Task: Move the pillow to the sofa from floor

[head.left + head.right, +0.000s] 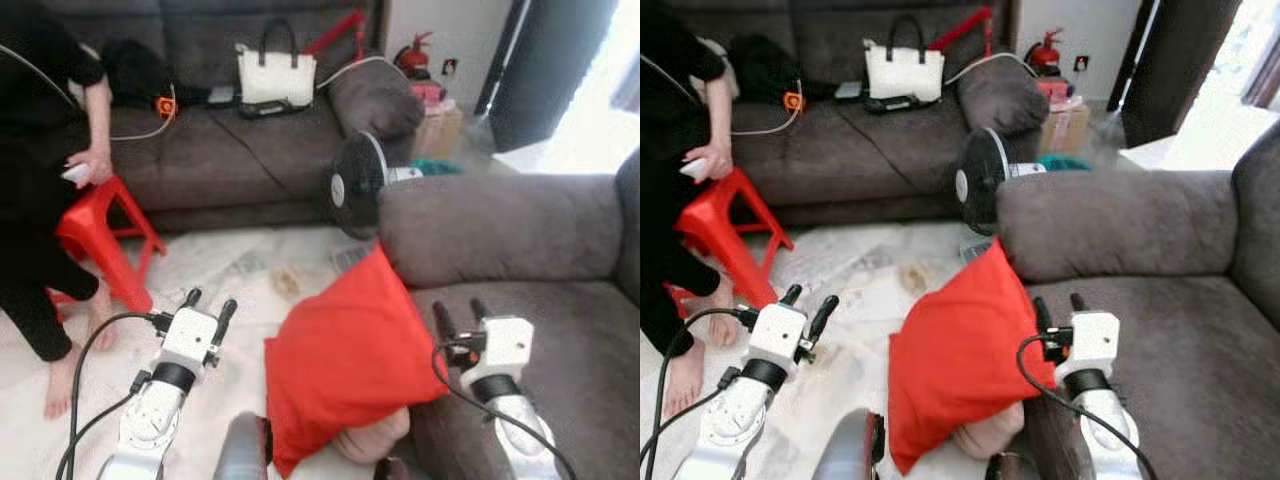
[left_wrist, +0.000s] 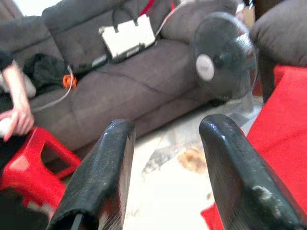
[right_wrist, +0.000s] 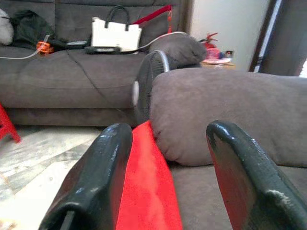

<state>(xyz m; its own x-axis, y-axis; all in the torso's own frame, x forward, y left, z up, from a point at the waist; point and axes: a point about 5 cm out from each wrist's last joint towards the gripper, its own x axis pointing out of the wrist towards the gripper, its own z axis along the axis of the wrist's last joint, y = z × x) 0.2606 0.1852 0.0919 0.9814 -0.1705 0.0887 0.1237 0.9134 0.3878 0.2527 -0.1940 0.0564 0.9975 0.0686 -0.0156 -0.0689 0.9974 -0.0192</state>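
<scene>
The red pillow (image 1: 345, 365) stands on edge on the floor (image 1: 240, 290), leaning against the front of the near sofa (image 1: 560, 330), its top corner just under the sofa's armrest (image 1: 500, 225). A second, pinkish cushion (image 1: 375, 440) peeks out beneath it.

The left claw (image 1: 208, 304) hovers over the floor just beside the pillow's left edge, fingers spread and holding nothing. The right claw (image 1: 458, 316) sits above the sofa seat near the pillow's right corner, likewise released and empty. Judging from this, the grasp is not yet made. A good approach is probably to bring both claws inward so the pillow is squeezed between them, low enough to catch its bulk rather than a floppy corner, then lift it clear of the seat edge and tip it rightward onto the cushion.

A standing fan (image 1: 358, 180) sits just behind the pillow; a high swing could knock it. Farther back, a second sofa (image 1: 220, 150) carries a white handbag (image 1: 275, 75) and cables. A person's hand (image 1: 90, 165) holds a small white object beside a red stool (image 1: 100, 235) at the left, well apart from the work.
</scene>
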